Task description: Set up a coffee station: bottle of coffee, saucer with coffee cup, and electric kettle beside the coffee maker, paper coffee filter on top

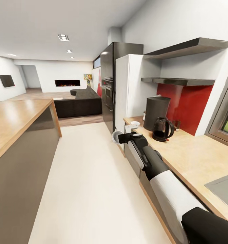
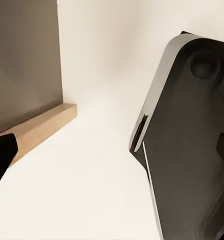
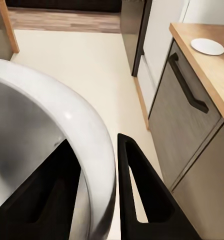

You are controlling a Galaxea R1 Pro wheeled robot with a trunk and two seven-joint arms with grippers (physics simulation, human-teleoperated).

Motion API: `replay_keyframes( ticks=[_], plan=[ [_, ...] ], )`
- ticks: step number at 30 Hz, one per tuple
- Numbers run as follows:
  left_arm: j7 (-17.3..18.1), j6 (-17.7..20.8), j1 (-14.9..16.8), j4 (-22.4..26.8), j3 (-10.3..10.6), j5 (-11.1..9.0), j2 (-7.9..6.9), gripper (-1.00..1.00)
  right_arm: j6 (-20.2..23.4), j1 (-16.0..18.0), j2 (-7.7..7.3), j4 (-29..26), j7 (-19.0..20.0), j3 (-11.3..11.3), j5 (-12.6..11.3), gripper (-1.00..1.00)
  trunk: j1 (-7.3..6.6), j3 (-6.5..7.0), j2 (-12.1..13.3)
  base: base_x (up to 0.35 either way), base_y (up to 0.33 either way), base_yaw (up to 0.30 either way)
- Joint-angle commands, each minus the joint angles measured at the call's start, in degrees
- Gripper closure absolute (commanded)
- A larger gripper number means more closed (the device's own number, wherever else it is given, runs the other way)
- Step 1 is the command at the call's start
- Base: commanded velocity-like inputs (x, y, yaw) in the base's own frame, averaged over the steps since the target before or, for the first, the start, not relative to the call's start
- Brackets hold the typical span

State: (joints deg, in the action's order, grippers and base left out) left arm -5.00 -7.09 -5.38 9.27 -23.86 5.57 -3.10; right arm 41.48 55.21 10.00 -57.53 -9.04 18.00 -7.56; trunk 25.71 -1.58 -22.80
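Right gripper (image 3: 99, 200) has its two black fingers clamped on the rim of the white cup (image 3: 47, 150), one inside and one outside, and in the head view the cup (image 1: 116, 137) sits mid-frame at the arm's tip, just off the counter (image 1: 192, 159) edge. On the counter at centre right, the kettle (image 1: 162, 129) stands right in front of the coffee maker (image 1: 155, 113), the saucer (image 1: 135, 123) just left of them. Left gripper: can't tell how its jaws stand.

Bare countertop (image 1: 195, 159) (right of electric kettle (image 1: 162, 129)), coffee maker (image 1: 156, 112) behind
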Motion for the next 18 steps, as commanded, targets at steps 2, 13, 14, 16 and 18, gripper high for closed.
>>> replay_keyframes(
  ticks=[2, 13, 14, 16, 18],
  plan=[
    [-0.1, -0.1, 0.0, 0.0, -0.3, 0.6, 0.03, -1.00, 0.2, 0.1, 0.00, 0.0, -0.5, 0.1, -0.6, 1.00, 0.07, -0.12, -0.1, 0.312, 0.140, 0.000],
    [-0.1, -0.1, 0.0, 0.0, -0.3, 0.6, 0.03, -1.00, 0.2, 0.0, 0.00, 0.0, -0.5, 0.1, -0.6, 1.00, 0.07, -0.12, -0.1, 0.319, 0.119, 0.000],
    [-0.1, -0.1, 0.0, 0.0, -0.3, 0.6, 0.03, -1.00, 0.2, 0.0, 0.00, 0.0, -0.5, 0.1, -0.6, 1.00, 0.07, -0.12, -0.1, 0.321, 0.115, 0.000],
    [-0.1, -0.1, 0.0, 0.0, -0.3, 0.6, 0.03, -1.00, 0.2, 0.0, 0.00, 0.0, -0.5, 0.1, -0.6, 1.00, 0.07, -0.12, -0.1, 0.321, 0.115, 0.000],
    [-0.1, -0.1, 0.0, 0.0, -0.3, 0.6, 0.03, -1.00, 0.2, 0.1, 0.00, -0.1, -0.5, 0.1, -0.6, 1.00, 0.07, -0.12, -0.1, 0.321, 0.115, 0.000]
  ],
)
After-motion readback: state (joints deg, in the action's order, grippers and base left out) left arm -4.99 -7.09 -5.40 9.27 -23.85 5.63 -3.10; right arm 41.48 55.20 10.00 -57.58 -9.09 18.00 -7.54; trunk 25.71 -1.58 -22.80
